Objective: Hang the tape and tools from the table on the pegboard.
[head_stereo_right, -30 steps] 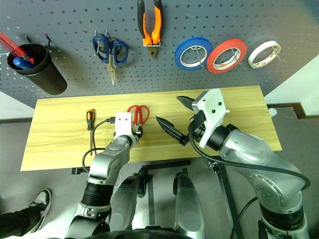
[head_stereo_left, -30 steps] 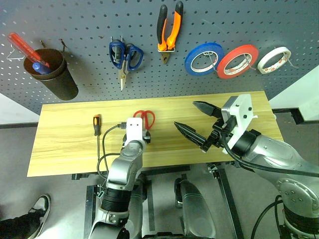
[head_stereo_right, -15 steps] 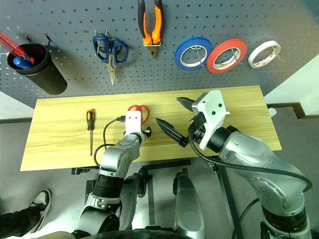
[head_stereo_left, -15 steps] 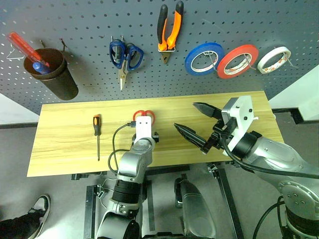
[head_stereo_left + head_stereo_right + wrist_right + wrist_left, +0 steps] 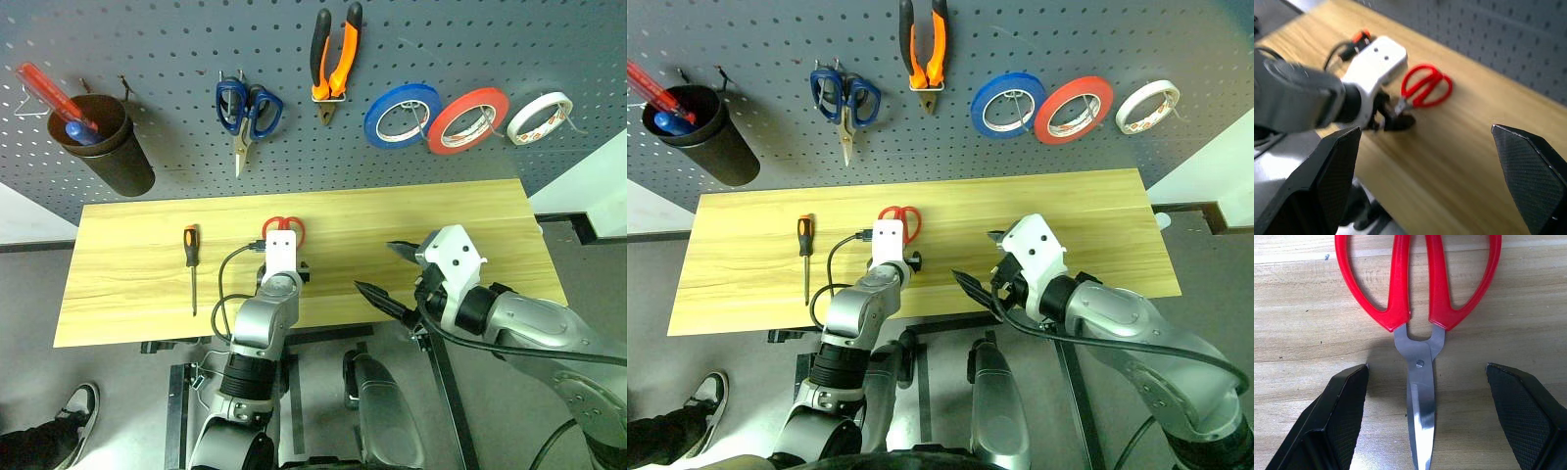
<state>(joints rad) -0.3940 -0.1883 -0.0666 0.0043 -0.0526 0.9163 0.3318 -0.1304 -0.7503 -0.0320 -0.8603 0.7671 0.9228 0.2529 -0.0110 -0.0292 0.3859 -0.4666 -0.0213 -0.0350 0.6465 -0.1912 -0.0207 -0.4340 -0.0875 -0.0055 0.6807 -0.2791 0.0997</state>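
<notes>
Red-handled scissors (image 5: pixel 1418 308) lie flat on the wood table (image 5: pixel 127 284), handles toward the pegboard (image 5: pixel 147 39). My left gripper (image 5: pixel 1425 377) is open, one finger on each side of the blades, touching nothing. My right gripper (image 5: pixel 390 274) hangs open and empty over the table's front edge, right of the scissors. A small screwdriver (image 5: pixel 191 257) with a black-and-orange handle lies on the table to the left. The orange-and-black pliers (image 5: pixel 333 59) and the white tape (image 5: pixel 537 117) hang on the pegboard.
Blue-handled scissors (image 5: pixel 245 110), a blue roll (image 5: pixel 400 115) and a red-orange roll (image 5: pixel 466 119) hang on the pegboard. A dark cup (image 5: pixel 103 147) with a red-handled screwdriver hangs at the left. A person's shoe (image 5: pixel 73 406) is on the floor at lower left.
My right gripper has sunk toward the table's front edge, still open. The left gripper has hardly moved and stays open around the scissors' blades.
</notes>
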